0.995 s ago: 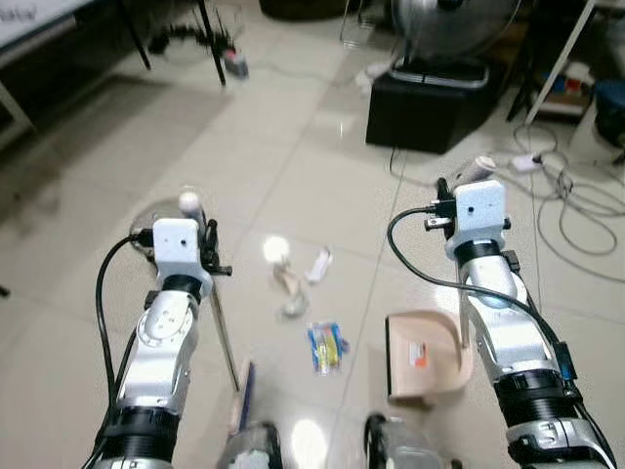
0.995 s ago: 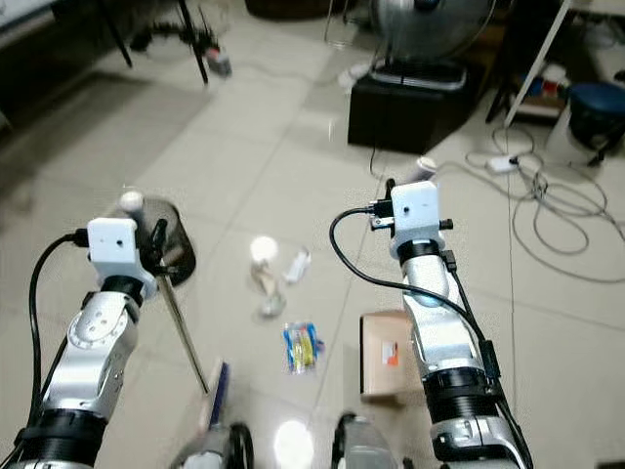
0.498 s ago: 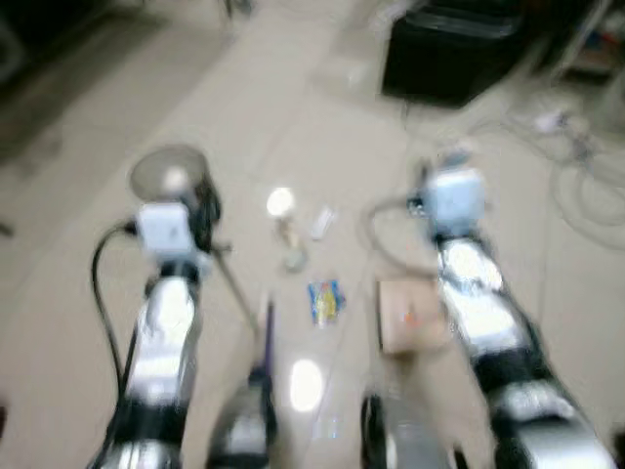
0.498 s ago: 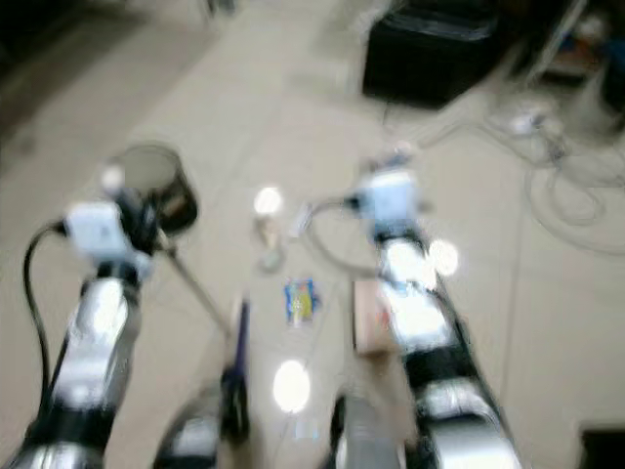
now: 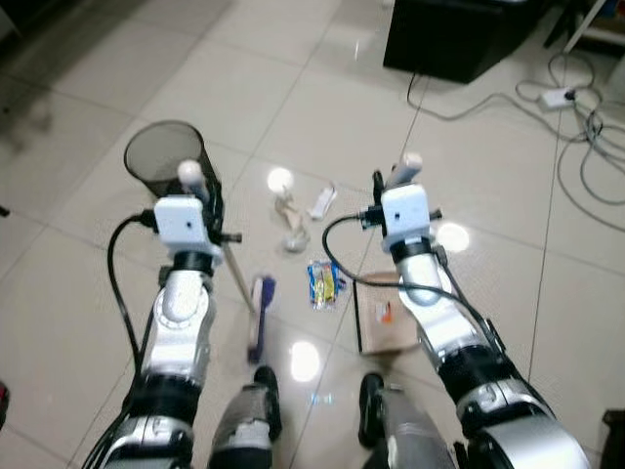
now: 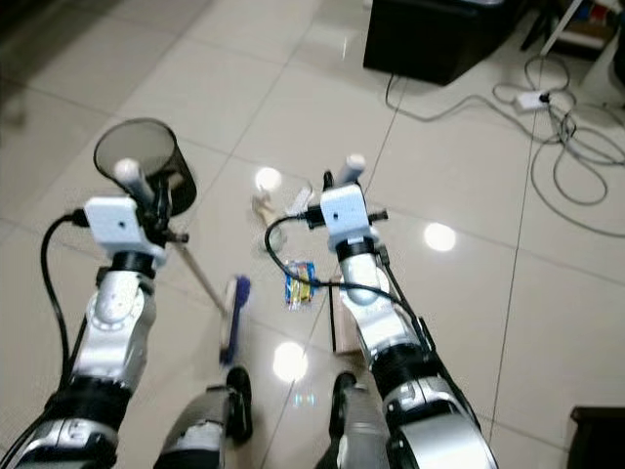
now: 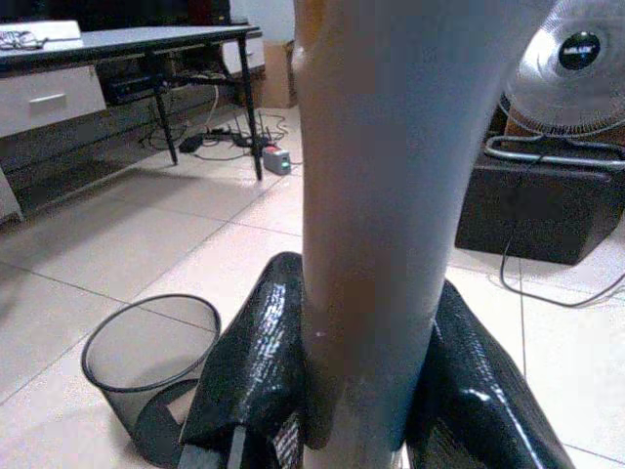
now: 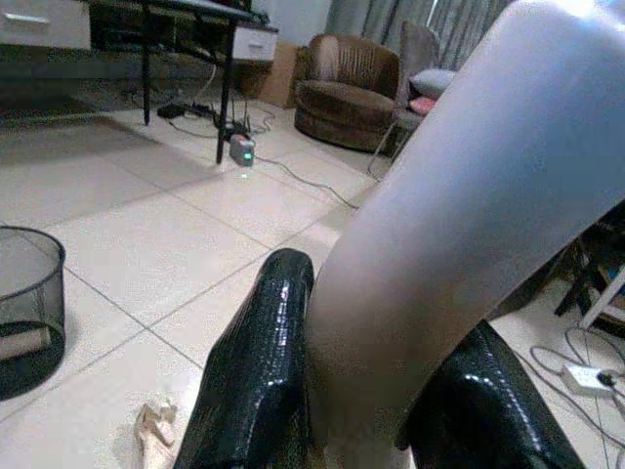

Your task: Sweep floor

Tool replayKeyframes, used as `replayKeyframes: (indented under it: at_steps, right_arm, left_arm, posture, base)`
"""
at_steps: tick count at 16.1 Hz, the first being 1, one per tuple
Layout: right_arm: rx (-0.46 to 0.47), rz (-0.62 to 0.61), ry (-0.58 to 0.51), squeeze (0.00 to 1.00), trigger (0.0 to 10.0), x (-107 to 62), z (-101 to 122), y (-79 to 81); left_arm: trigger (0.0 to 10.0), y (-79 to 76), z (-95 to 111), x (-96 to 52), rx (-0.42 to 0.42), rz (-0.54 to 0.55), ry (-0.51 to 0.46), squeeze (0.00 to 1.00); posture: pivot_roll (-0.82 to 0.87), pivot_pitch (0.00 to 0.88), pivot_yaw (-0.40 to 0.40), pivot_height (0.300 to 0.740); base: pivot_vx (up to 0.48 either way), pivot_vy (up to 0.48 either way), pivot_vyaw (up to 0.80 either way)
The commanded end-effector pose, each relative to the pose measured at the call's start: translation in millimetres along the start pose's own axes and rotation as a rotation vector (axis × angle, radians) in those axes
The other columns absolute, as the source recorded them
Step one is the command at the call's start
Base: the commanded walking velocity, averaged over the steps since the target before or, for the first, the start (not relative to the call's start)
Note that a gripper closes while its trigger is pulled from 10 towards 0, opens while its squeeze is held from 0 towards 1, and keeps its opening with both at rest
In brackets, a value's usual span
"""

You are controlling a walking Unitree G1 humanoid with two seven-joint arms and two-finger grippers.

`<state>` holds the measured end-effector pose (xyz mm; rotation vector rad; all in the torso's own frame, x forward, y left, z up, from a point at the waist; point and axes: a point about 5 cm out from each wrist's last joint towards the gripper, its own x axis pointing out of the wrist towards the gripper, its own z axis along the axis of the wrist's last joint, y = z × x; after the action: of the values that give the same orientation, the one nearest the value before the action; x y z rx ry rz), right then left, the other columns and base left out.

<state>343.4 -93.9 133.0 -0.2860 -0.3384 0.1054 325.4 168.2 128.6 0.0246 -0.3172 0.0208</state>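
My left gripper [image 7: 371,391] is shut on the pale broom handle [image 5: 191,176]. The shaft slants down to the purple brush head [image 5: 259,318], which rests on the tiles. My right gripper [image 8: 376,391] is shut on the dustpan's pale handle [image 5: 405,171]. The beige dustpan [image 5: 386,327] stands on the floor just right of the litter. That litter is a blue and yellow wrapper [image 5: 322,283], a white tube [image 5: 320,202] and crumpled beige scraps [image 5: 290,225], all lying between my arms. A black mesh bin [image 5: 161,156] stands upright beside my left gripper.
A black box [image 5: 459,34] sits at the far right, with cables [image 5: 586,127] and a power strip [image 5: 557,96] trailing over the tiles. My feet [image 5: 259,410] are at the bottom edge. A fan [image 7: 576,68] and an armchair [image 8: 352,88] stand farther off.
The view blurred, then shifted forward and tipped down. The bin and the litter are now higher in the view. The brush head now lies beside the wrapper, and the dustpan stands nearer to it.
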Motion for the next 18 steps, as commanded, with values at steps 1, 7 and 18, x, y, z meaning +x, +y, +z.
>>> replayKeyframes:
  at_steps: [1, 7, 18]
  right_arm:
    - [0.025, -0.008, -0.024, 0.00, 10.0, 1.8, 4.2, 3.3]
    - [0.091, -0.004, -0.029, 0.00, 10.0, 7.0, 10.3, 16.4]
    - [0.105, 0.039, 0.017, 0.00, 10.0, 0.0, -0.9, 21.5]
  left_arm:
    - [10.0, -10.2, -5.3, -1.2, -0.047, -0.028, 0.016, 0.00]
    - [10.0, -33.1, -1.4, 9.0, -0.130, -0.073, -0.033, 0.00]
    - [10.0, -46.1, 14.4, -2.7, -0.225, -0.564, -0.098, 0.00]
  posture:
    - [-0.05, 0.341, 0.037, 0.740]
    - [-0.06, 0.327, 0.040, 0.740]
    - [-0.05, 0.298, 0.074, 0.740]
  base:
    - [0.000, 0.000, 0.00]
    - [0.000, 0.000, 0.00]
    - [0.000, 0.000, 0.00]
